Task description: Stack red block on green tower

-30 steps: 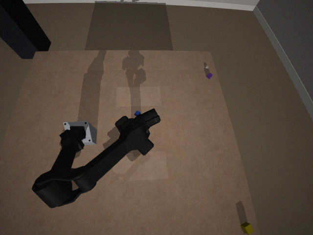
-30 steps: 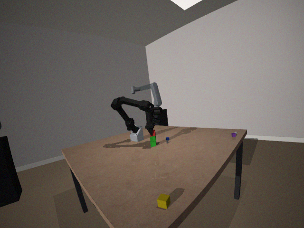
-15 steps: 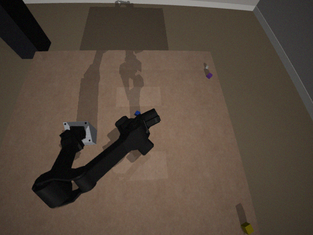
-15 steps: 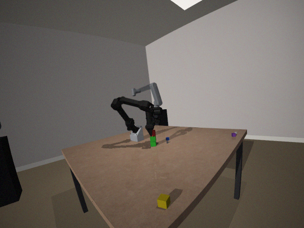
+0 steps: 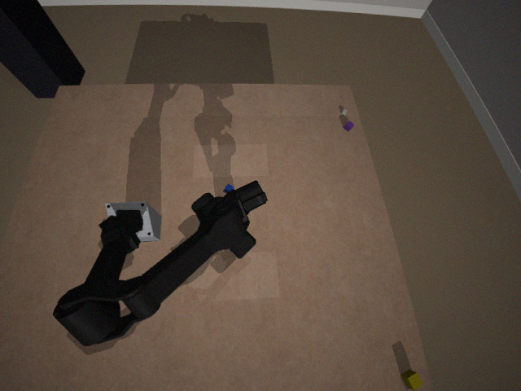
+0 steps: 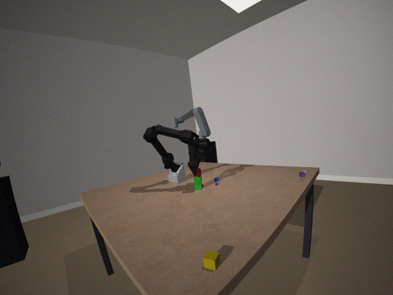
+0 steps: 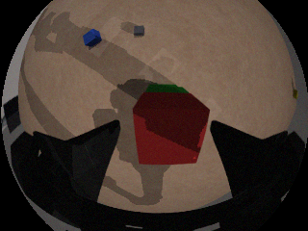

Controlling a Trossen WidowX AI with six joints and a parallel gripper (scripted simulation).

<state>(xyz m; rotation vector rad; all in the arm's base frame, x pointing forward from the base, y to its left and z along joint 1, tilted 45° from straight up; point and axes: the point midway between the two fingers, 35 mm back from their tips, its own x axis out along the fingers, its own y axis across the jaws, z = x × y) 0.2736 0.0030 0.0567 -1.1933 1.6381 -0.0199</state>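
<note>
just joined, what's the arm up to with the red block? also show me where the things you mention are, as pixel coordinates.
It's stacking the red block (image 6: 198, 172) (image 7: 170, 127) on the green tower (image 6: 198, 183) (image 7: 167, 89). The block sits on top of the tower, and the end effector (image 6: 195, 175) (image 7: 167, 125) is open around it, with a gap on both sides in the wrist view, so nothing is gripped. The tower is upright. The arm hasn't backed away yet; lifting clear without a nudge is probably next.
</note>
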